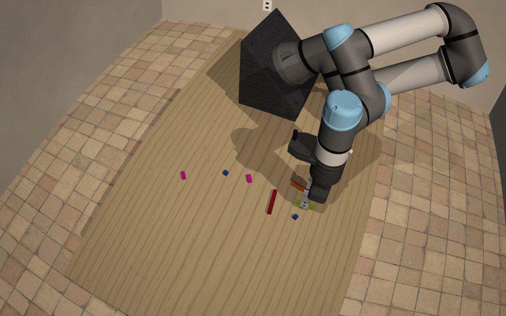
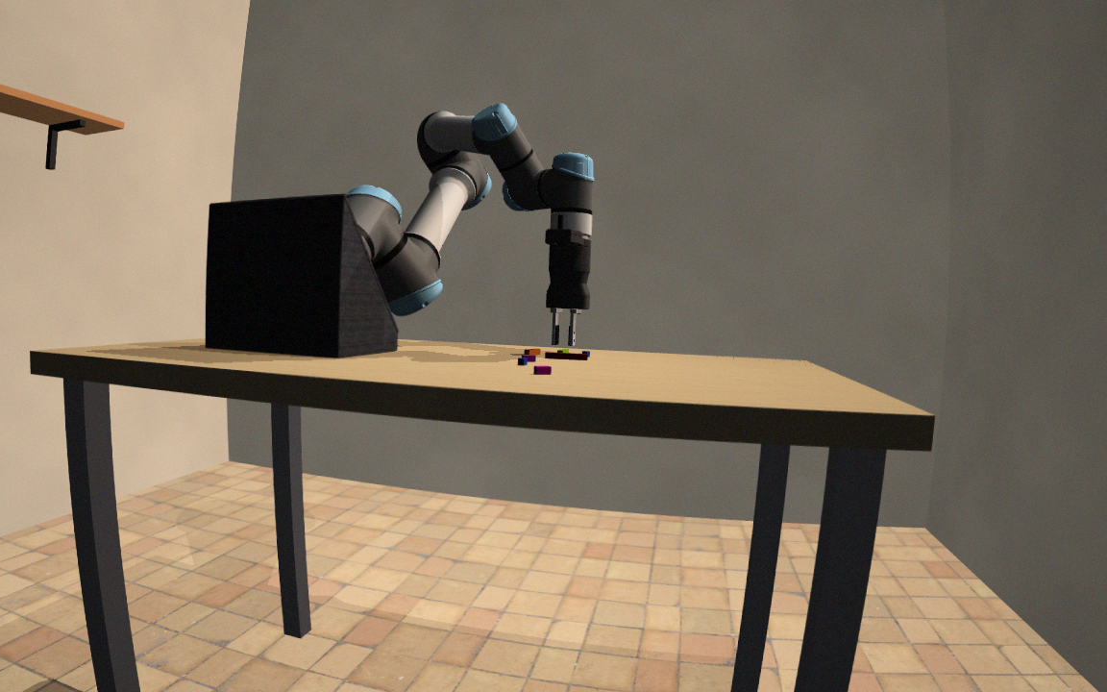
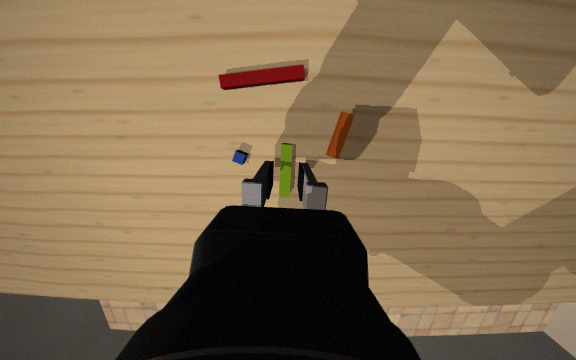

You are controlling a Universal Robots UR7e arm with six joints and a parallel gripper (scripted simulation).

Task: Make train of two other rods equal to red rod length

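End effector (image 3: 285, 192) hangs half-open astride the lime rod (image 3: 286, 169), gripping nothing.
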